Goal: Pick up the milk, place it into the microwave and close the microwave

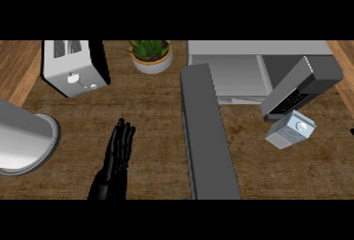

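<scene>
Honestly, the small grey-white milk carton (290, 130) looks light, stiff, maybe slick, best grabbed across its flat sides, while the black left hand (116, 161) rests with fingers straight, grasping nothing.

Milk (291, 130) beside open microwave (235, 75); left hand (119, 154) flat.

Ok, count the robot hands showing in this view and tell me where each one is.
2. The left hand is at the lower left of the counter, fingers straight and pointing up, between the metal pot and the open microwave door. The right hand barely shows, just a black tip at the right edge.
</scene>
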Robot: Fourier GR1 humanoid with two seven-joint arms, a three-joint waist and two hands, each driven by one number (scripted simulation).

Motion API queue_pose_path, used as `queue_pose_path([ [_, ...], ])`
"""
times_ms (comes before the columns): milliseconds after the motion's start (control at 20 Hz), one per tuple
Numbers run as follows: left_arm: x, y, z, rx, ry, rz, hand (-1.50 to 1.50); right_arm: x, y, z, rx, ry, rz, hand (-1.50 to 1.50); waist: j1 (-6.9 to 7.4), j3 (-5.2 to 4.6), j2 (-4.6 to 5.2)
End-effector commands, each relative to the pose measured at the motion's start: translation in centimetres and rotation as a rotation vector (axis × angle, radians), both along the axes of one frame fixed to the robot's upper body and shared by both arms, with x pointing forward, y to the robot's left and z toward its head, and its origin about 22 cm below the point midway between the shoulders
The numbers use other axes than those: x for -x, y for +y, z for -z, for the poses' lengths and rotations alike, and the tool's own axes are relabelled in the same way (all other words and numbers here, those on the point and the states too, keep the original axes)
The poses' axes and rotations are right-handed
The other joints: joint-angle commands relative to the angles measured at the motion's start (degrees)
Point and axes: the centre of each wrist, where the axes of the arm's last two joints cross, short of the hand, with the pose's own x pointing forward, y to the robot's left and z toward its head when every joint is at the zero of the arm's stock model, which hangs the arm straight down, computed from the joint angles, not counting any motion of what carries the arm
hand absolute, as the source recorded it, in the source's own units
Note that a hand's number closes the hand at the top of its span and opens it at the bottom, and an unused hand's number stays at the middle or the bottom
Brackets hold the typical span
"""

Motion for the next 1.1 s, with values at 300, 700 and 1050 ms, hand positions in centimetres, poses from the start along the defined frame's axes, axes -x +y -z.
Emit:
queue_pose_path([
  [300,0.4,-2.1,1.6,0.0,0.011,0.0,-1.5,-2.4,-0.5,4.1,0.0,-0.034,0.024,-1.5,0.21,0.01,0.06],
  [700,2.0,-1.2,2.4,0.034,0.035,0.046,-1.5,-5.2,3.2,8.5,0.028,-0.025,0.05,-1.5,0.6,0.03,0.13],
  [1050,2.9,1.9,1.4,0.054,0.041,0.049,-1.5,-8.0,3.0,9.9,0.11,-0.055,0.116,-1.5,1.08,0.06,0.21],
])
